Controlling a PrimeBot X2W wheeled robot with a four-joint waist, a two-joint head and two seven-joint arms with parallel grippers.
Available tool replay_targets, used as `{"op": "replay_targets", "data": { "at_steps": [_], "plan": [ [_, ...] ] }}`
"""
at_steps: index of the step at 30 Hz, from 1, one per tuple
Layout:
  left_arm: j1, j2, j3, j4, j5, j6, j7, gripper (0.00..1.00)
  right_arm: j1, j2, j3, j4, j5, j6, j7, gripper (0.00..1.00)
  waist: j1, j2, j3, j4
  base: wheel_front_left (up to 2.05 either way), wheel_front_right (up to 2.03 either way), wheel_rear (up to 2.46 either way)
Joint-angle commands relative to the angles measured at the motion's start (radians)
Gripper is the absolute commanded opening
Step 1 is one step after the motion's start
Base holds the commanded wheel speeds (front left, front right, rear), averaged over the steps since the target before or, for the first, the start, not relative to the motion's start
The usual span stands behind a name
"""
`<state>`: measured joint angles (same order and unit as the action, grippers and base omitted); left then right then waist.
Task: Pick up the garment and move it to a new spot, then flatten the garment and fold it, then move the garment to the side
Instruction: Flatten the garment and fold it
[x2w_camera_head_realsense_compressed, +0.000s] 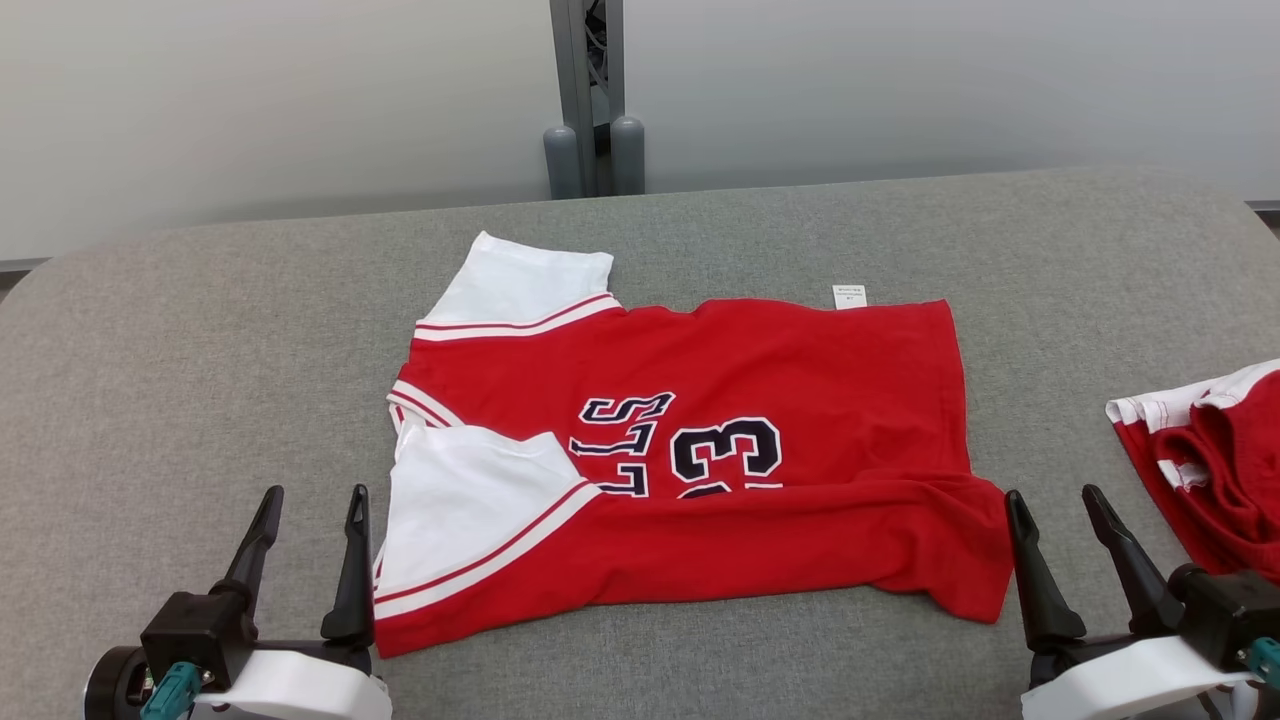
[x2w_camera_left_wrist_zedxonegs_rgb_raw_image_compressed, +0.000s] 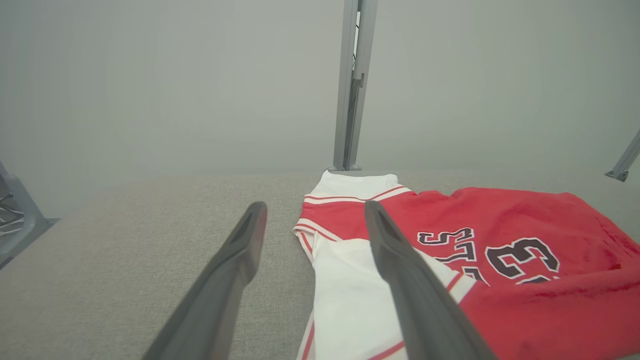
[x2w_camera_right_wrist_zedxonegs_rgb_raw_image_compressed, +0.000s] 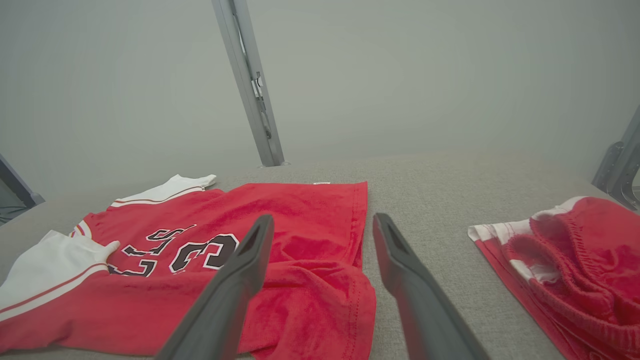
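the red-and-white numbered jersey (x2w_camera_head_realsense_compressed: 700, 480) lies partly folded on the grey fabric table (x2w_camera_head_realsense_compressed: 200, 350) between your left gripper (x2w_camera_head_realsense_compressed: 315, 492) and right gripper (x2w_camera_head_realsense_compressed: 1053, 493), both spread wide, empty. pinch only its top layer and the fold could spill open.

lab: padded table (x2w_camera_head_realsense_compressed: 200, 350), metal post (x2w_camera_head_realsense_compressed: 585, 80)

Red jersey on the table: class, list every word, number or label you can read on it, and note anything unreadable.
"33": dark number on the red jersey, partly under a fold.
"LLS": letters beside it, rest hidden.
White tag at the far edge: print too small to read.
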<state>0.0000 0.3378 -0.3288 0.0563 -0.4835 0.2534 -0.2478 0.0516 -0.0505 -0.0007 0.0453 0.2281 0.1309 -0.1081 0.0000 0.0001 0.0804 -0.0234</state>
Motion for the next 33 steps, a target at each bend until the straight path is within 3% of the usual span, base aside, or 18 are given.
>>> {"op": "replay_targets", "data": {
  "at_steps": [1, 19, 25, 33],
  "plan": [
    [0.003, 0.006, 0.001, 0.001, 0.006, 0.003, -0.003, 1.0, 0.007, -0.003, -0.004, -0.005, -0.007, 0.0, 0.003, 1.0, 0.0, -0.0001, 0.0, 0.0, 0.0, 0.0, 0.0],
    [-0.055, 0.014, -0.011, 0.018, -0.002, -0.011, 0.02, 1.0, -0.016, -0.003, -0.007, 0.004, 0.002, 0.0, 0.034, 1.0, 0.0, -0.0001, 0.015, 0.013, 0.0, 0.0, 0.0],
    [-0.088, 0.0, -0.054, 0.087, -0.041, -0.06, 0.1, 1.0, -0.023, -0.003, -0.02, 0.078, -0.011, 0.0, 0.08, 1.0, 0.0, -0.0001, 0.045, 0.01, 0.0, 0.0, 0.0],
    [-0.063, -0.028, -0.06, 0.195, -0.106, -0.086, 0.15, 1.0, -0.052, -0.003, -0.006, 0.226, 0.003, 0.0, 0.08, 1.0, 0.0, -0.0001, 0.092, -0.004, 0.0, 0.0, 0.0]
  ]
}}
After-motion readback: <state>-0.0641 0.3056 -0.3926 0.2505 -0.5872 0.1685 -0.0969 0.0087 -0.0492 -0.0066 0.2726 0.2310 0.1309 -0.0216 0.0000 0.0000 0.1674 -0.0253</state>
